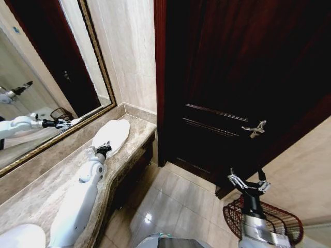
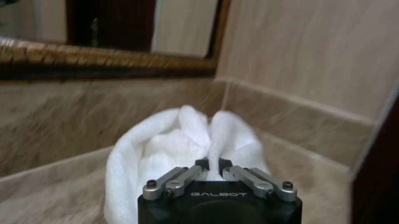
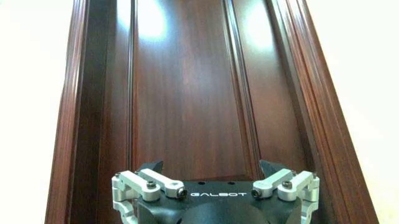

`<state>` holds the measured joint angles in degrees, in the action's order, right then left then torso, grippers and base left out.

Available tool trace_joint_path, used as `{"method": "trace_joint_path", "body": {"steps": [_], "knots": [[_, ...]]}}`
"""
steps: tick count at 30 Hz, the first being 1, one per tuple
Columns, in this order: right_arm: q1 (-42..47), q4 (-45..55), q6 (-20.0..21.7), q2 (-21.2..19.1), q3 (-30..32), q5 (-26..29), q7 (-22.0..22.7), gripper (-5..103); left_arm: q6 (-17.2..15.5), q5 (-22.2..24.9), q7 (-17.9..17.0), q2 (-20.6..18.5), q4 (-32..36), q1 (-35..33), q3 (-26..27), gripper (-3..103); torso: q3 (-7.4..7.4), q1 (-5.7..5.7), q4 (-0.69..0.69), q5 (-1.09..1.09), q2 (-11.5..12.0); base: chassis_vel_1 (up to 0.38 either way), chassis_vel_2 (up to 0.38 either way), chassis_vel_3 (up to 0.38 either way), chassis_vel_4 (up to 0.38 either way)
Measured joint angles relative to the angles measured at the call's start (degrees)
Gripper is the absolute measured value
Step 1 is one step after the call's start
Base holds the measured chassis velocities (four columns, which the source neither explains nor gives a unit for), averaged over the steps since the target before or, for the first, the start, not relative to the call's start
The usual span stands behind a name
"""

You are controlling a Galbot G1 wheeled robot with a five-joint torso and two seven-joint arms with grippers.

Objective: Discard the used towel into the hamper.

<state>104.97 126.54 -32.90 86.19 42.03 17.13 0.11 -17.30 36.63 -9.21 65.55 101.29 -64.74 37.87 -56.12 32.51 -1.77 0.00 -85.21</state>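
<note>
While the robot faces the corner between a marble desk point(image 1: 46, 191) and a dark wooden door point(image 1: 243, 77), we note its left arm stretched out along the desk surface, with the left end effector point(image 1: 103, 150) at the near edge of the white towel point(image 1: 111, 135). The towel lies spread on the desk close to the wall corner, below the gold-framed mirror point(image 1: 46, 77). In the left wrist view, the left end effector point(image 2: 213, 164) has its fingers point(image 2: 181, 179) drawn narrow, pinching a raised fold of the towel point(image 2: 181, 149), which is bunched up directly in front of it. We see the right arm raised on the robot's right side, over the tiled floor point(image 1: 176, 206), with the right end effector point(image 1: 248, 183) spread wide and holding nothing. In the right wrist view, the right end effector point(image 3: 212, 168) points at the door panel point(image 3: 187, 93), its fingers point(image 3: 153, 168) well apart. The hamper point(image 1: 282, 222), a dark-red wire basket, stands on the floor beside the door, just behind the right forearm and well apart from the towel. A silver lever handle point(image 1: 254, 128) sits on the door above the right end effector.
</note>
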Motion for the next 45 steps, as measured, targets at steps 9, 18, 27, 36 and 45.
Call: {"method": "trace_joint_path", "body": {"steps": [9, 18, 27, 36, 45], "knots": [[0.2, 0.89, -0.35, 0.16, -0.11, 0.63, -0.83, 100, 5.14, -0.37, 3.51, 2.33, 10.33, -6.37, 1.26, 7, 0.0, 0.0, -0.01, 0.0, 0.0, 0.0, 0.0, 0.0, 0.0], [0.33, 1.22, -1.33, 0.57, 0.26, 1.02, -0.18, 100, 5.53, -3.35, 3.65, 8.44, 25.69, -14.19, -0.21, 7, 0.0, 0.0, 0.0, 0.0, 0.0, 0.0, 0.0, 0.0, 0.0], [0.5, 1.76, -1.83, 0.9, -0.14, 2.13, -1.96, 100, 9.11, -10.93, 4.42, 12.6, 31.45, -23.08, -1.2, 7, 0.01, -0.01, -0.01, 0.01, -0.01, 0.0, 0.0, 0.0, 0.0], [0.15, 1.55, -3.23, 1.05, -0.2, 3.49, -4.2, 100, 18.03, -20.82, 4.44, 17.38, 26.43, -30.12, -3.49, 7, 0.0, -0.01, -0.01, 0.01, -0.01, 0.0, 0.0, 0.0, 0.0], [0.77, 1.11, -4.88, 1.24, 0.75, 3.86, -4.31, 100, 25.48, -25.53, 5.92, 19.82, 25.63, -30.87, -3.63, 7, 0.0, -0.01, 0.0, 0.01, -0.01, 0.0, 0.0, 0.0, 0.0]]}}
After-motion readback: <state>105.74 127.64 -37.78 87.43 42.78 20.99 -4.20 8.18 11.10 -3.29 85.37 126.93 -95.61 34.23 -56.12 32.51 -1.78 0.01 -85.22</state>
